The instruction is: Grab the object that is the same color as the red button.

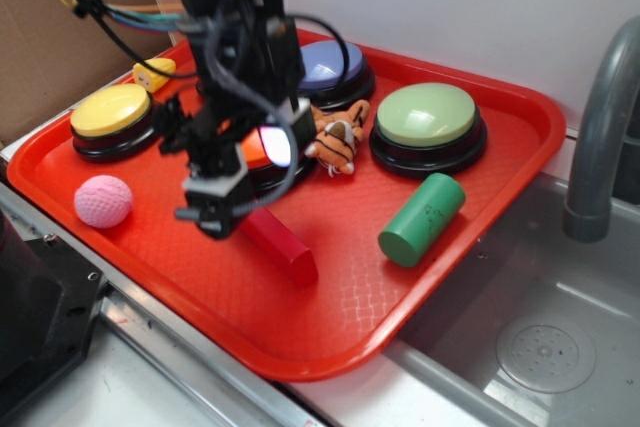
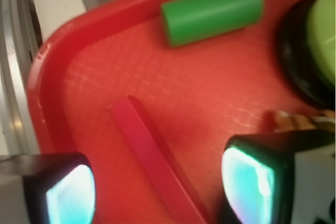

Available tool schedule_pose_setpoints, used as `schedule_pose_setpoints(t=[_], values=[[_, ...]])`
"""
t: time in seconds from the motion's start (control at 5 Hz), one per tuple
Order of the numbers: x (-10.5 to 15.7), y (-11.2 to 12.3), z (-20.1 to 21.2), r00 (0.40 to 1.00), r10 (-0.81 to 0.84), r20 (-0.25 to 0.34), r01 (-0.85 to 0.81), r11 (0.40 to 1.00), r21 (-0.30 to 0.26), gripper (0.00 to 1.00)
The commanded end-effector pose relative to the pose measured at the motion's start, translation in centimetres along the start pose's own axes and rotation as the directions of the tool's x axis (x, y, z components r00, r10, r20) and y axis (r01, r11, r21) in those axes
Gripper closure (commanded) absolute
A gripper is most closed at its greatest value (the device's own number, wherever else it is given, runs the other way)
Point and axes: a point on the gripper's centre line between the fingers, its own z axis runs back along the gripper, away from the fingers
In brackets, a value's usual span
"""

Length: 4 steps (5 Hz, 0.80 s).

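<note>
So the long red rectangular bar block (image 1: 279, 243) lies flat on the red plastic tray (image 1: 480, 247), low and centre-left in the exterior view, running diagonally. The black tool (image 1: 215, 209) hangs right over the block's upper-left end, and in the wrist view the bar (image 2: 152, 158) runs up between the two pads (image 2: 247, 184), which stand wide apart with nothing in them. Looks to me like it's lined up so the jaws straddle the bar's narrow width, which makes sense since the long way wouldn't fit. Nothing's touching yet.

The green cylinder (image 1: 421, 219) lies well to the right, the pink textured ball (image 1: 103, 200) off to the left, so neither crowds the grab. The red button is mostly hidden behind the arm.
</note>
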Motion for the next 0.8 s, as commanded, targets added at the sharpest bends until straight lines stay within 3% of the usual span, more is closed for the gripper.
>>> schedule_pose_setpoints(t=[0.0, 0.2, 0.4, 0.6], values=[[-0.64, -0.57, -2.79, 0.999, -0.030, -0.024, 0.031, 0.999, 0.037, 0.00], [-0.93, -0.16, -2.93, 1.000, 0.003, 0.004, -0.003, 0.996, 0.086, 0.00], [-0.89, -0.01, -3.00, 1.000, -0.011, 0.018, 0.010, 0.995, 0.102, 1.00], [-0.73, -0.14, -3.17, 0.999, -0.028, 0.023, 0.025, 0.995, 0.098, 1.00]])
